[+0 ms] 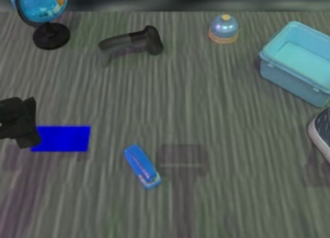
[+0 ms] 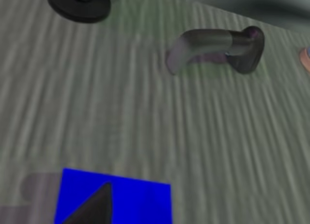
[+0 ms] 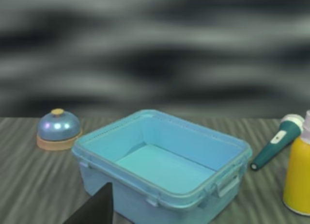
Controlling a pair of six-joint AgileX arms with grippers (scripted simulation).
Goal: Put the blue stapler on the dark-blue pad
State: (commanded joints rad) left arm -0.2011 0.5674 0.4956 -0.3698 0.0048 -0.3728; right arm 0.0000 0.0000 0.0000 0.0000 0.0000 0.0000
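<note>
The light-blue tub (image 1: 296, 63) sits at the table's (image 1: 221, 114) right side, open and with nothing in it; the right wrist view shows its bare pale floor and a clip on its near wall. Taking that tub as the mark: the domed bell (image 1: 224, 29) stands just to its left and a little farther back, apart from it. In the right wrist view a teal-handled tool (image 3: 276, 142) and a yellow bottle (image 3: 298, 178) lie beyond the tub's other side, near but not touching it. A shoe (image 1: 320, 131) shows at the edge of the top view in front of the tub.

Well to the left of the tub, past the bell, lies the dark grey scanner (image 1: 131, 42), and farther left still the globe (image 1: 44, 14) on its black base. The blue stapler (image 1: 141, 166) lies far to the left of the tub and nearer the front edge, slanted, lighter end toward the front. The dark-blue pad (image 1: 62, 138) lies farther left again, apart from the stapler, with bare table between them.

The left gripper (image 1: 20, 122) hangs over the pad's left edge; one dark fingertip (image 2: 94, 207) shows above the pad, but I cannot tell how wide the fingers stand. The right arm is out of the top view, its camera facing the tub; only one finger (image 3: 94, 209) is seen, so perhaps parted, but I cannot tell.
</note>
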